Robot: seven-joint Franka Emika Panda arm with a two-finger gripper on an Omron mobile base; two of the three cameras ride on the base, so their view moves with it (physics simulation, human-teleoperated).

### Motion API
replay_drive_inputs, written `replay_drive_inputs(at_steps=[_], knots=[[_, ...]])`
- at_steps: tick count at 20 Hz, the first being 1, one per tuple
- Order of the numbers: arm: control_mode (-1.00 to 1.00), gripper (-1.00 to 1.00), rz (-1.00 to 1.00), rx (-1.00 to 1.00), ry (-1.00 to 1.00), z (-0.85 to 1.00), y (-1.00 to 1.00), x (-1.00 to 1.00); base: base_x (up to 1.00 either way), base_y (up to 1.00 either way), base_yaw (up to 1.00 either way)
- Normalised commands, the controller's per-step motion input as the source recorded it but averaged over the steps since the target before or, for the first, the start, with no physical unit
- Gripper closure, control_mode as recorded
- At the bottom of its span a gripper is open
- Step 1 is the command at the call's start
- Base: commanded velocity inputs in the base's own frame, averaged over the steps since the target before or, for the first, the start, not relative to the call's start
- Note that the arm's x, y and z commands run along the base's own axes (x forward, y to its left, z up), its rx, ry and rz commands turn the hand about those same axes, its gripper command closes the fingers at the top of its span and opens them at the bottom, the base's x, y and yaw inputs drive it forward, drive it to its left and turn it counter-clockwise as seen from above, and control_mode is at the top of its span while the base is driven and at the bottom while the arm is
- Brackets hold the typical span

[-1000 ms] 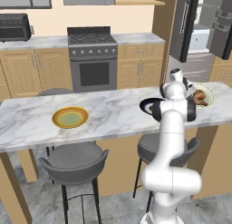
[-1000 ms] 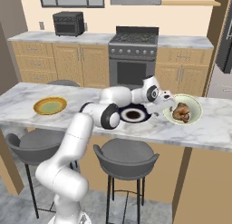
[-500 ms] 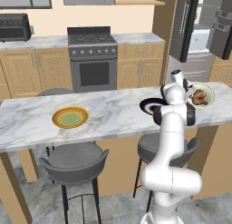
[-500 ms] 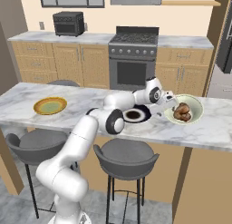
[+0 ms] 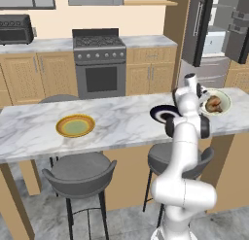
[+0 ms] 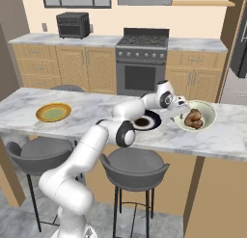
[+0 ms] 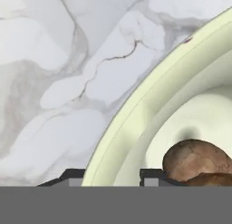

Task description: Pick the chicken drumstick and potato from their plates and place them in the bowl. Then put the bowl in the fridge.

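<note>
**Gripping the bowl rim on the marble counter**

Reaching across the counter (image 6: 72,121), the white arm has its gripper (image 6: 182,108) at the near-left rim of the bowl (image 6: 208,115). In the hand view the two dark finger tips (image 7: 154,177) stand one on each side of the pale-green rim of the bowl (image 7: 136,128): one outside over the marble, one inside the bowl. The jaws are partly closed around that rim, and they seem to hold it, though I cannot tell if the pads really press on it.

Inside the bowl lie two brown pieces. The potato (image 7: 195,157) is the rounded mid-brown lump close to the inner finger tip, and a darker brown piece, the chicken drumstick (image 7: 213,179), touches it from below at the edge of the hand view. From the left base view the food shows as a brown heap in the bowl (image 5: 224,99).

The dark plate (image 6: 144,121) sits just beside the bowl, partly behind the arm. The yellow plate (image 6: 53,112) is well apart, at the other end of the counter. The fridge (image 5: 221,35) stands behind the counter with its door open.
</note>
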Motion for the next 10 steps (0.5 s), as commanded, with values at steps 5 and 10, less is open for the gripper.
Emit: replay_drive_inputs(at_steps=[5, 10], knots=[[-1.0, 1.0, 0.01, 0.11, 0.0, 0.13, -0.12, -0.11, 0.0, 0.0, 0.0], [-1.0, 1.0, 0.05, 0.09, 0.0, 0.3, 0.09, -0.38, 0.0, 0.0, 0.0]])
